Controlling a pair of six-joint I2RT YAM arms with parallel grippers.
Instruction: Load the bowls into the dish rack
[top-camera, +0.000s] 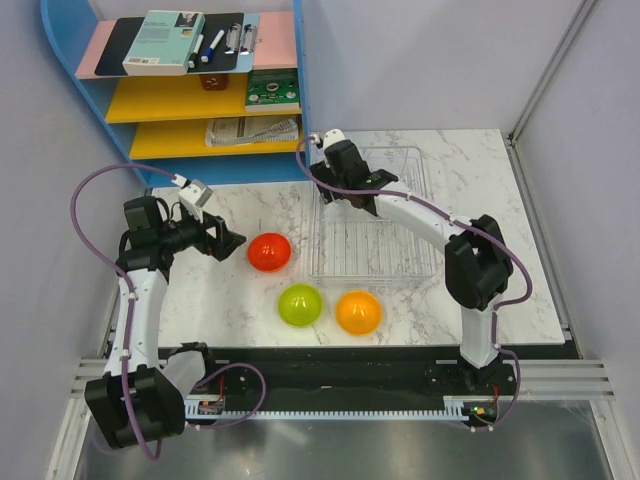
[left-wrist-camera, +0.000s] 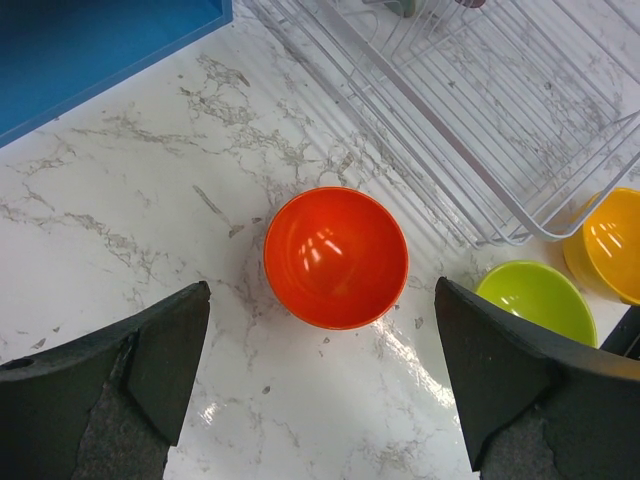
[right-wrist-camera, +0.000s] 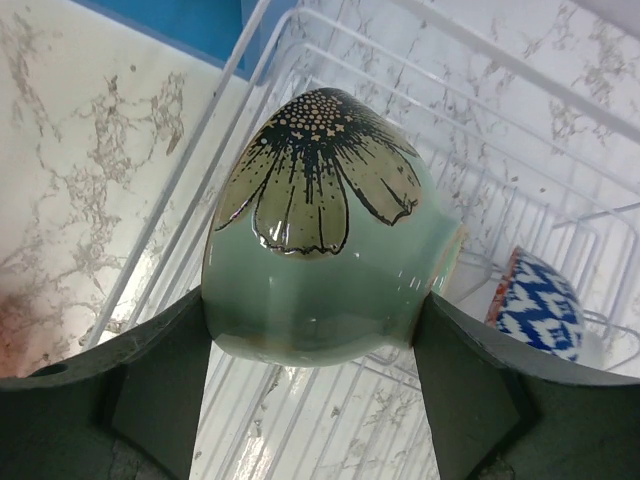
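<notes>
The red bowl (top-camera: 270, 252), lime green bowl (top-camera: 300, 305) and orange bowl (top-camera: 358, 312) sit upright on the marble table, left of and in front of the clear dish rack (top-camera: 425, 215). My left gripper (top-camera: 232, 240) is open just left of the red bowl (left-wrist-camera: 336, 257), which lies ahead between the fingers. My right gripper (top-camera: 330, 192) is over the rack's far left part, shut on the pale grey-green bowl (right-wrist-camera: 325, 240), which has a flower drawn on it. The patterned bowl (right-wrist-camera: 537, 305) stands in the rack (right-wrist-camera: 300, 90) beyond it.
A blue-and-yellow shelf unit (top-camera: 190, 95) with books and pens stands at the back left, close to the rack's far left corner. The table's front edge runs just below the lime and orange bowls. Grey walls close in both sides.
</notes>
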